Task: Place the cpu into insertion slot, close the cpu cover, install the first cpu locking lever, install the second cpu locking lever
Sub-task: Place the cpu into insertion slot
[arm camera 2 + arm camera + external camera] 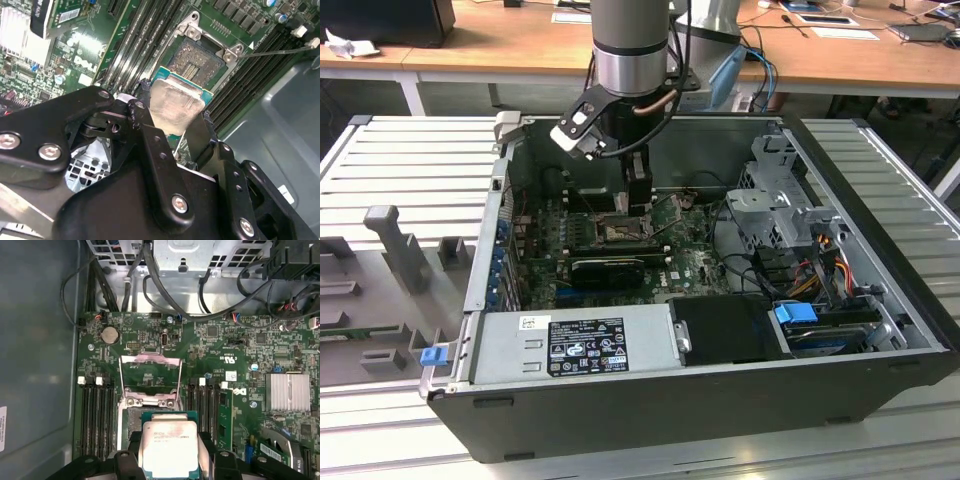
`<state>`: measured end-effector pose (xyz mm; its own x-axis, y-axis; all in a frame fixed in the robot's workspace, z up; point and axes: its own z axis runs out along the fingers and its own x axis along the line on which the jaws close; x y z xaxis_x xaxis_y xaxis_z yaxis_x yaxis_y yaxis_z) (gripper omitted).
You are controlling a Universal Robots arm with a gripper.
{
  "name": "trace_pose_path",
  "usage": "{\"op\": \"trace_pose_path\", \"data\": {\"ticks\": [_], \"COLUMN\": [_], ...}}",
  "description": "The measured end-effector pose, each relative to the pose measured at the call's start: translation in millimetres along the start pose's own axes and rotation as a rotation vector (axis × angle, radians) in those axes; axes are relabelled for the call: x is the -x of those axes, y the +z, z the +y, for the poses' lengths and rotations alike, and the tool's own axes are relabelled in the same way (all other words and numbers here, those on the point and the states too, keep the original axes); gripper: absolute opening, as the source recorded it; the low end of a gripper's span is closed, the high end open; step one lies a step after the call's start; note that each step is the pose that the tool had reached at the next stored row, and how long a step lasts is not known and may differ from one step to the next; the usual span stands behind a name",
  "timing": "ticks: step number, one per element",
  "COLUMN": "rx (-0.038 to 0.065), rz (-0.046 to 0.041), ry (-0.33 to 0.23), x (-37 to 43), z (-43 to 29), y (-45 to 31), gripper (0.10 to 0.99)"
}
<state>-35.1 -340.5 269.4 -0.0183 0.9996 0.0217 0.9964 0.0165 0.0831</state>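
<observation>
My gripper (638,205) reaches down into the open computer case over the green board. It is shut on the cpu (175,106), whose silver face lies flat between the two black fingers (149,134). The cpu (170,446) hangs just above one side of the insertion slot (197,56) and hides part of it. The slot's grey pin field shows bare in the second wrist view. Beyond the socket, the cpu cover (150,359) stands swung up and open. A thin metal lever (272,50) sticks out from a socket corner.
Black memory slots (95,415) run along both sides of the socket. A finned heat sink (290,392) and a coin battery (110,334) sit on the board. A power supply (580,340), a drive cage (780,200) and cable bundles (200,300) crowd the case.
</observation>
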Motion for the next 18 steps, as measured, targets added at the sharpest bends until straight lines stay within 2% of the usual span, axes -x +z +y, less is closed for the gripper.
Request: {"op": "trace_pose_path", "data": {"ticks": [2,4,6,7,14,16,18], "rx": [0.003,0.003,0.003,0.003,0.003,0.004,0.003], "rz": [-0.0003,-0.0003,-0.0003,-0.0004,-0.0004,-0.0015,-0.0014], "ry": [0.003,0.003,0.003,0.003,0.003,0.014,0.013], "x": [-1.0,-6.1,-8.8,-10.5,-11.4,-11.3,-12.4], "z": [-1.9,-7.8,-9.3,-10.6,-12.2,-15.2,-16.6], "y": [3.5,10.8,14.7,18.9,34.6,45.1,48.8], "gripper": [0.525,0.525,0.525,0.525,0.525,0.525,0.525]}}
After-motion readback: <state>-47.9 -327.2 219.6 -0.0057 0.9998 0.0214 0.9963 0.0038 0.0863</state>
